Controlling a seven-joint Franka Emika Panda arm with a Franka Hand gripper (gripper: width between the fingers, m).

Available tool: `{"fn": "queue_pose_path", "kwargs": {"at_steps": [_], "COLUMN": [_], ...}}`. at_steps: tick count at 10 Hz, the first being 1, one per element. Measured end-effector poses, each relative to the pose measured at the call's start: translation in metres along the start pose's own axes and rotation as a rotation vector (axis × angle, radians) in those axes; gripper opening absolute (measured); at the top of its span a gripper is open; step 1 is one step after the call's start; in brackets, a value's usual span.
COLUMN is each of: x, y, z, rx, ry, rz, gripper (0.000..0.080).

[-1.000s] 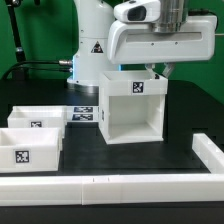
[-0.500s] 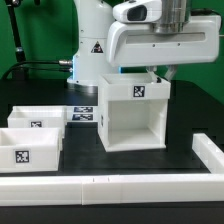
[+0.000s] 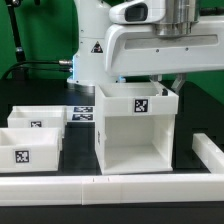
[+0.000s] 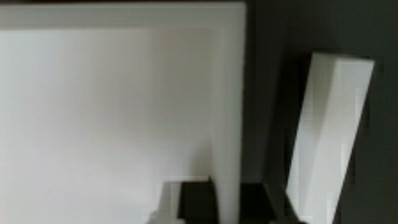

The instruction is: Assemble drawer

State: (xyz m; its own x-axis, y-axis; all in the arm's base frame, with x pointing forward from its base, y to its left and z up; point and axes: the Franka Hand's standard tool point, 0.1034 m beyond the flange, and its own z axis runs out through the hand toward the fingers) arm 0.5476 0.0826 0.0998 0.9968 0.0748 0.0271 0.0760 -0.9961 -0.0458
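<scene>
The drawer's tall white casing (image 3: 135,140) stands open-fronted at the middle of the black table, a tag on its top front. My gripper (image 3: 166,88) comes down on the casing's upper edge on the exterior view's right and is shut on that wall. In the wrist view the thin white wall (image 4: 226,120) runs between my two dark fingers (image 4: 187,203), with the gripper (image 4: 226,200) clamped on it. Two shallow white trays (image 3: 30,150) (image 3: 35,118) sit on the exterior view's left, apart from the casing.
The marker board (image 3: 82,116) lies flat behind the trays, next to the casing. A low white border block (image 3: 120,186) runs along the front edge and another (image 3: 210,150) along the exterior view's right; the second shows in the wrist view as a white block (image 4: 331,130).
The casing, held in my gripper, has moved toward the front border block and slightly to the exterior view's right. The trays have not moved.
</scene>
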Motion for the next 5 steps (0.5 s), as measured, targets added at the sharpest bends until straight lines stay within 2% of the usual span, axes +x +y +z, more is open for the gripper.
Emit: {"fn": "queue_pose_path", "kwargs": {"at_steps": [2, 3, 5], "x": [0.025, 0.032, 0.031], "y": [-0.001, -0.004, -0.004], "z": [0.000, 0.000, 0.000], "rx": [0.005, 0.008, 0.008], "ry": [0.026, 0.035, 0.035], "rz": [0.019, 0.026, 0.031], "gripper": [0.0038, 0.0038, 0.0038]}}
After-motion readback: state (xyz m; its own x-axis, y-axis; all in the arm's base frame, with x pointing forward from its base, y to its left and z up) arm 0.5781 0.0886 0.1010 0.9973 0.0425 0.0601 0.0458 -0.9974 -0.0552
